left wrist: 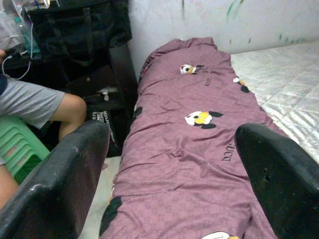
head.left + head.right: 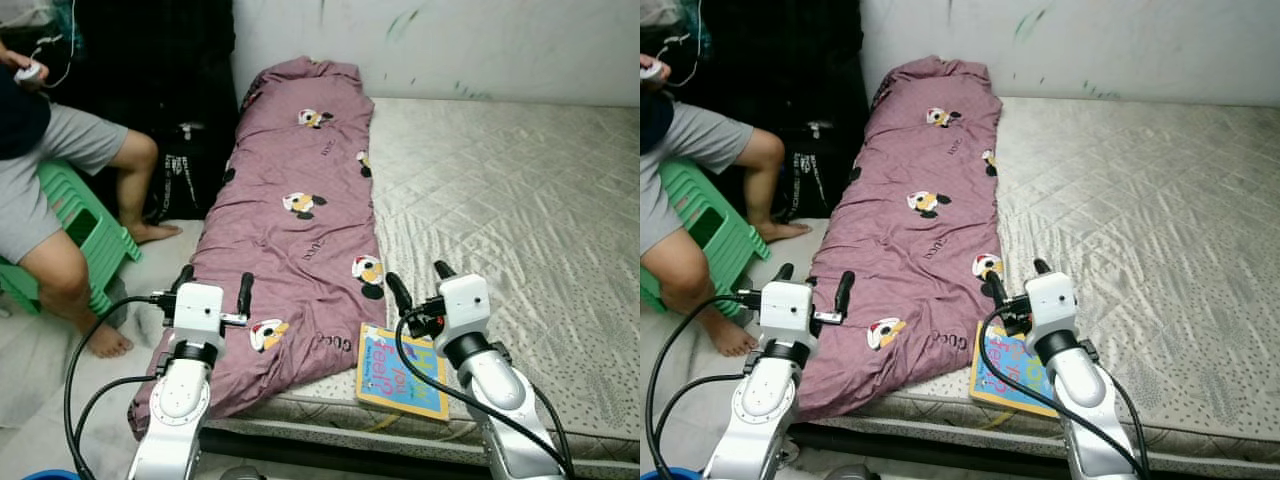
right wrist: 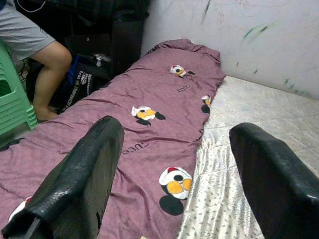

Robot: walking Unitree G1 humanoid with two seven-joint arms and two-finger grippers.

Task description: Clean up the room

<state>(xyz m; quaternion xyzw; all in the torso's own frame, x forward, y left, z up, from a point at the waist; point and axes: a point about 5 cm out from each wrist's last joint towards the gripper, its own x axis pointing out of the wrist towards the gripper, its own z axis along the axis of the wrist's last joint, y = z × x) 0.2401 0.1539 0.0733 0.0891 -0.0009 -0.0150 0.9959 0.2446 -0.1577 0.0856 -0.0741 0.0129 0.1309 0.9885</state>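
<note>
This is a bedroom in a home. A bare quilted mattress [image 2: 500, 200] takes up the right and centre of the frame, pushed against a scuffed white wall [image 2: 450, 45] along the top. A mauve cartoon-print duvet [image 2: 300, 220] lies lengthwise down the mattress's left side, and a children's book [image 2: 400, 372] sits at its lower edge. At the upper left a person [image 2: 60, 200] sits on a green plastic stool [image 2: 85, 225] beside a black bag [image 2: 180, 180] on the floor.

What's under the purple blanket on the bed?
The blanket lies along the mattress left edge, beside a book. Anything beneath it is covered.
</note>
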